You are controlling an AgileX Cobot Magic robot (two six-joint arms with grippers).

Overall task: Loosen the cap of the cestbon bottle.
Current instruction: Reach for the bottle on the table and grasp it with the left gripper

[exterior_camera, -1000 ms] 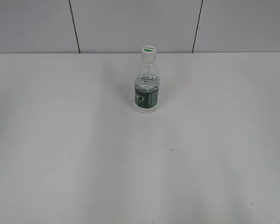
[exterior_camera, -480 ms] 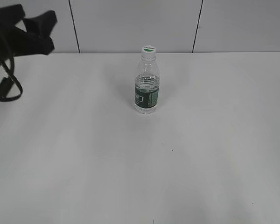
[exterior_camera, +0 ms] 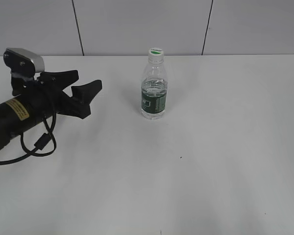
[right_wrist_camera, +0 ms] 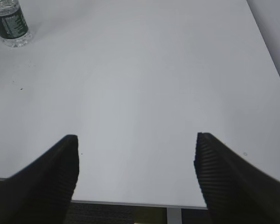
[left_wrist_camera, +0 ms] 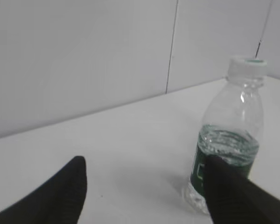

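The cestbon bottle (exterior_camera: 154,95) is standing upright on the white worktop (exterior_camera: 196,161), toward the far edge and about midway between the left and right edges, with water filling its lower body inside the dark green label band. The cap (exterior_camera: 156,51) is sitting on the bottle's neck, its green mark facing up. The left gripper (exterior_camera: 83,84) is reaching in from the left edge at bottle height, its black fingers (exterior_camera: 87,91) spread wide and pointing at the bottle, holding nothing and standing well apart from it. In the left wrist view the bottle (left_wrist_camera: 226,140) is showing just past the gripper's right-hand finger, the cap (left_wrist_camera: 247,68) in place on top. The right gripper (right_wrist_camera: 135,163) is hovering over the near right corner of the worktop, its fingers wide apart and empty, with the bottle (right_wrist_camera: 10,24) far off at the top left of its view.
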